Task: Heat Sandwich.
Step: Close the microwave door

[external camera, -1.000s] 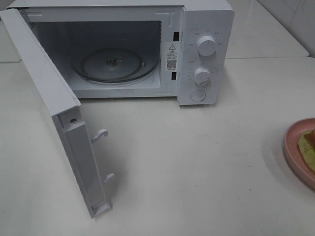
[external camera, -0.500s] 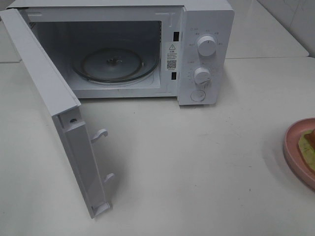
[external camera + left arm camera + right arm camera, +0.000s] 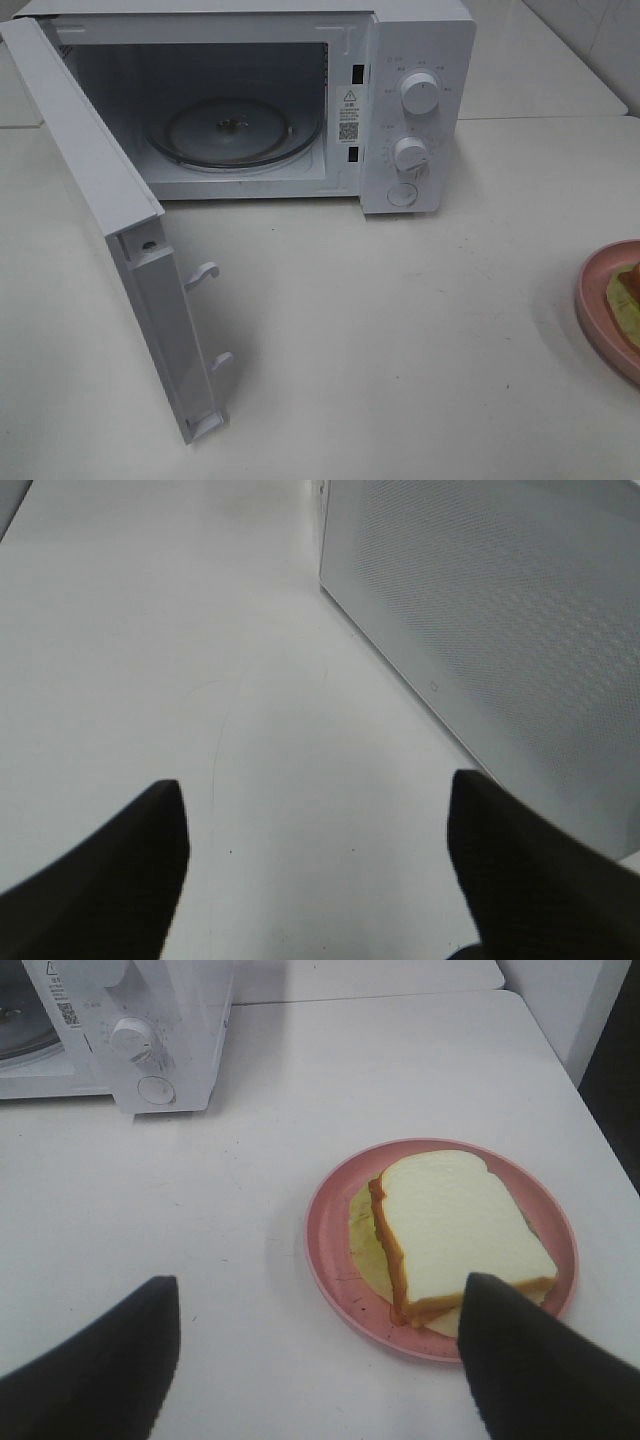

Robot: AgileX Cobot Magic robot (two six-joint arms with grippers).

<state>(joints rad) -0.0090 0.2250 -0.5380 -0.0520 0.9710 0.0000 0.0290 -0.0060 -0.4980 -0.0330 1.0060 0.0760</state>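
Note:
The sandwich (image 3: 460,1235), white bread with brown crust and a pale green layer, lies on a round pink plate (image 3: 325,1230) on the white table. In the high view only its edge (image 3: 627,298) and part of the plate (image 3: 592,300) show at the right border. The white microwave (image 3: 415,100) stands at the back with its door (image 3: 100,190) swung open and its glass turntable (image 3: 235,130) bare. My right gripper (image 3: 320,1300) is open and empty, above the table just short of the plate. My left gripper (image 3: 315,800) is open and empty beside a meshed microwave panel (image 3: 500,610). Neither gripper shows in the high view.
The open door juts far forward over the left of the table. Two knobs (image 3: 419,93) and a button are on the microwave's right panel, which also shows in the right wrist view (image 3: 150,1020). The table edge (image 3: 560,1070) runs close to the right of the plate.

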